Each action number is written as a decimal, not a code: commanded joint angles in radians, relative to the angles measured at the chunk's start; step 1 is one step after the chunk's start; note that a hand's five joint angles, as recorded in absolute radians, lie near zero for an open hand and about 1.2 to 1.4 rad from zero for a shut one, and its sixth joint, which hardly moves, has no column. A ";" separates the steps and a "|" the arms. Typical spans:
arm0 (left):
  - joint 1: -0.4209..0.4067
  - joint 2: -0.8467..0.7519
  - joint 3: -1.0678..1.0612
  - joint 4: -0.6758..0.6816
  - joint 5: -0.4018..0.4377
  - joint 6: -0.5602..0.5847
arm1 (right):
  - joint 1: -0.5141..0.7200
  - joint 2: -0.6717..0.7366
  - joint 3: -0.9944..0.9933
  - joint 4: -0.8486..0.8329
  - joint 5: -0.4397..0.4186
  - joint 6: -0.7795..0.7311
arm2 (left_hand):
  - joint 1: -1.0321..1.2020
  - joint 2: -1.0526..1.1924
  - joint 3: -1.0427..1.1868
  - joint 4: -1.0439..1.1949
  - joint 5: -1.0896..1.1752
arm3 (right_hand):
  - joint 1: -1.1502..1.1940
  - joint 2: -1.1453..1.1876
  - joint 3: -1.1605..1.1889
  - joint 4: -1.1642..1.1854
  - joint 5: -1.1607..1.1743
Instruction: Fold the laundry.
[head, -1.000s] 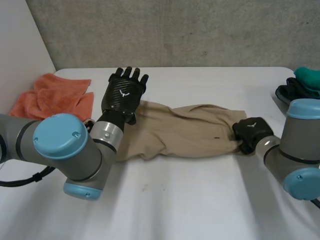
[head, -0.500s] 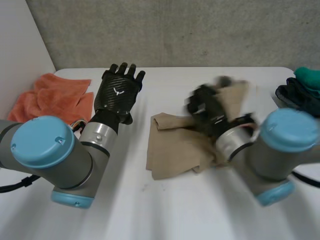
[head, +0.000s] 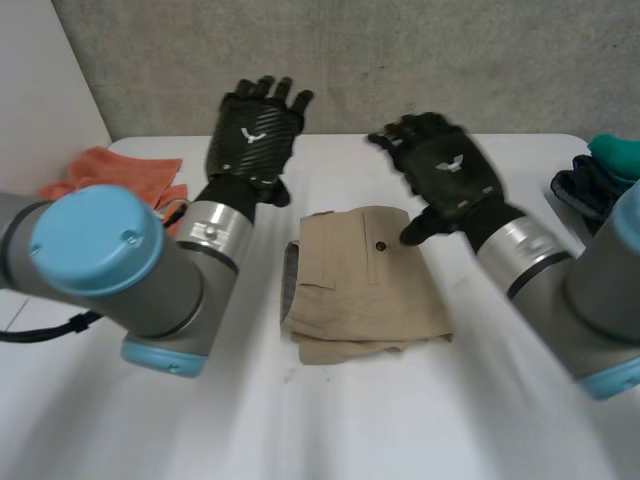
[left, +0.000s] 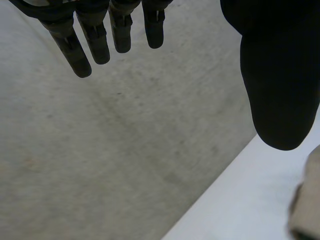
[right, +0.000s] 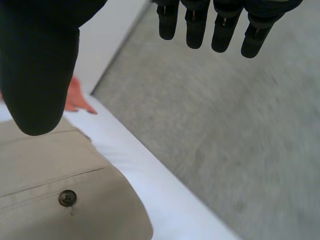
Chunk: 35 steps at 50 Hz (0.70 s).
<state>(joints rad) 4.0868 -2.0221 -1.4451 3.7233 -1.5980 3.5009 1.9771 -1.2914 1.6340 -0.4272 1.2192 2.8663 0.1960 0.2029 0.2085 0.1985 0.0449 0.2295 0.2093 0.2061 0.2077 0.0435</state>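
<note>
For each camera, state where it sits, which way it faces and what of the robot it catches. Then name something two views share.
Head view: between and behind the arms, looking down at the table; both arms, left hand and right hand show.
Left wrist view: on the left wrist, facing the grey wall; its open fingers and thumb show.
Right wrist view: on the right wrist, facing the folded tan garment; its fingers and thumb show.
Shared: head and right wrist views show the garment's button.
</note>
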 joint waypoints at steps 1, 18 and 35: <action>-0.077 -0.151 0.202 -0.260 0.003 -0.112 | -0.083 0.104 -0.198 0.348 -0.004 0.179 | -0.021 -0.028 -0.034 -0.024 -0.045 | -0.055 -0.035 -0.032 -0.033 -0.043; -0.079 -0.446 0.410 -0.632 -0.086 -0.020 | -0.055 0.530 -0.473 0.532 0.049 -0.085 | -0.018 -0.025 -0.030 -0.020 -0.041 | -0.055 -0.035 -0.032 -0.033 -0.043; -0.094 -0.204 0.358 -0.617 -0.131 -0.054 | -0.029 0.273 -0.369 0.466 0.129 -0.160 | -0.021 -0.028 -0.034 -0.024 -0.045 | -0.055 -0.035 -0.032 -0.033 -0.043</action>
<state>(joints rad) 4.0008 -2.3908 -1.0443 3.0879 -1.7482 3.5354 1.9391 -0.8501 1.1799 0.0938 1.3490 2.6866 0.1596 0.1591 0.1961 0.1985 0.0437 0.1625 0.1596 0.1831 0.2077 0.0426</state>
